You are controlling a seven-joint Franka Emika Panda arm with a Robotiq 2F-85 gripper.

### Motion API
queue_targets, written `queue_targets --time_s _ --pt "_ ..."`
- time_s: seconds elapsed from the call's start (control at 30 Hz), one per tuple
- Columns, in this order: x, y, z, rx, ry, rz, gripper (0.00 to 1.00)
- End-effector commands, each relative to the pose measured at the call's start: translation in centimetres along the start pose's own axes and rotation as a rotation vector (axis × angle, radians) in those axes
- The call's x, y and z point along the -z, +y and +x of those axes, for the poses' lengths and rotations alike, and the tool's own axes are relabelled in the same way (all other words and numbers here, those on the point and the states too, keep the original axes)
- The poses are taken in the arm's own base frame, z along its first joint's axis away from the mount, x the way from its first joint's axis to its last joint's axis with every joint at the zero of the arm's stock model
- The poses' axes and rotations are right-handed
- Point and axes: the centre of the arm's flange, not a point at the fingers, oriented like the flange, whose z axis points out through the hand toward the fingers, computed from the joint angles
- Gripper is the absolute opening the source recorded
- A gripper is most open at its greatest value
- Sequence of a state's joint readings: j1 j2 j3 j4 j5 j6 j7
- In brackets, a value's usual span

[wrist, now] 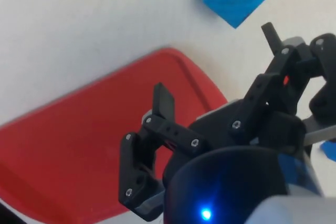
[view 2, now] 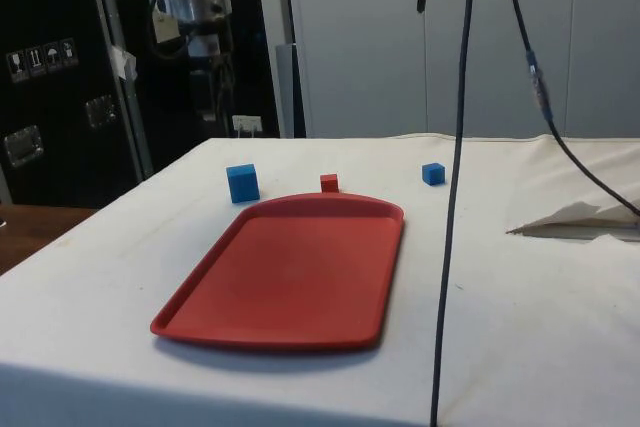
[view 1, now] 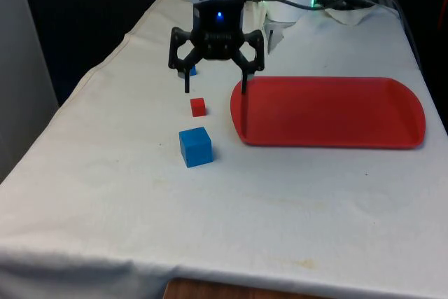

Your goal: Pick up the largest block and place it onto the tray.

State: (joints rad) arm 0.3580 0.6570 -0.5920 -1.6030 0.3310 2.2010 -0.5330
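The hand [view 1: 215, 91] hangs wide open and empty above the desk [view 1: 105, 194]. The approach is in hand. Next, I judge, it must come nearer and descend over the largest blue block [view 1: 195, 146].

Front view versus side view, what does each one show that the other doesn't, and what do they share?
Front view alone: the gripper hanging open above the cloth beside the tray's corner, partly covering the small blue block.

Side view alone: that small blue block in full, dark cabinets and hanging black cables.

Both: the red tray, bare, plus the large blue block and the small red block standing on the cloth.
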Motion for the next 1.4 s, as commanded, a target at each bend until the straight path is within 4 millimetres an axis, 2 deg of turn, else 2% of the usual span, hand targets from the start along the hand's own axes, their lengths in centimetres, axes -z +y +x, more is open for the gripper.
queue_targets --time_s 0.0,0.13,0.17,0.37,0.47,0.7,0.77,0.8,0.93,1.37 --pt "-0.5 -0.1 0.2 0.018 0.004 0.001 1.00" --pt "-1.9 -0.1 0.3 0.055 0.003 -0.006 1.00" --pt "-1.6 -0.1 0.2 0.047 -0.005 -0.009 1.00" --pt "-4.2 0.4 0.2 0.096 0.005 -0.011 1.00" --pt "-4.5 0.5 0.1 0.103 0.001 -0.015 1.00" --pt "-7.2 1.8 0.0 0.149 0.004 -0.018 1.00" --pt "-7.1 1.7 -0.2 0.146 -0.001 -0.020 1.00" --pt "-7.9 2.4 -0.2 0.159 0.002 -0.019 1.00" --pt "-9.0 2.9 -0.4 0.174 0.000 -0.019 1.00" --pt "-11.2 2.6 0.0 0.208 0.002 -0.024 1.00"
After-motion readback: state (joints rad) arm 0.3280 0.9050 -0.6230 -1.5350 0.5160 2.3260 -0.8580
